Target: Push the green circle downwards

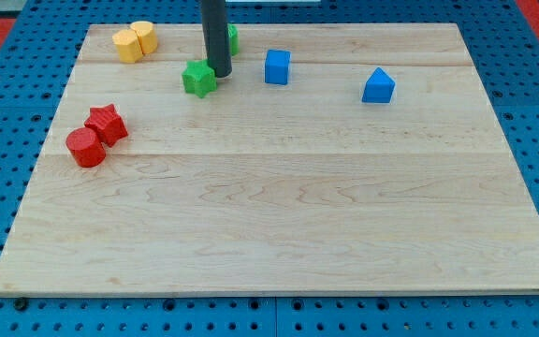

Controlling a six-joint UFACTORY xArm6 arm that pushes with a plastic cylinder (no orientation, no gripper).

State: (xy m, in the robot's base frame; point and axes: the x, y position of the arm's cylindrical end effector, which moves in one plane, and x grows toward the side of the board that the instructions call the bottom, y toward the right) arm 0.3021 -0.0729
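The green circle (232, 38) lies near the view's top, mostly hidden behind the dark rod; only its right edge shows. My tip (221, 73) rests on the board just below the circle and right beside a green star (198, 78), at the star's right edge. Whether the tip touches either block cannot be told.
A wooden board (279, 234) carries the blocks. A yellow hexagon (127, 45) and a yellow heart (144, 36) sit at the top left. A red star (107, 123) and a red cylinder (85, 147) sit at the left. A blue cube (277, 66) and a blue triangle block (378, 86) lie to the right.
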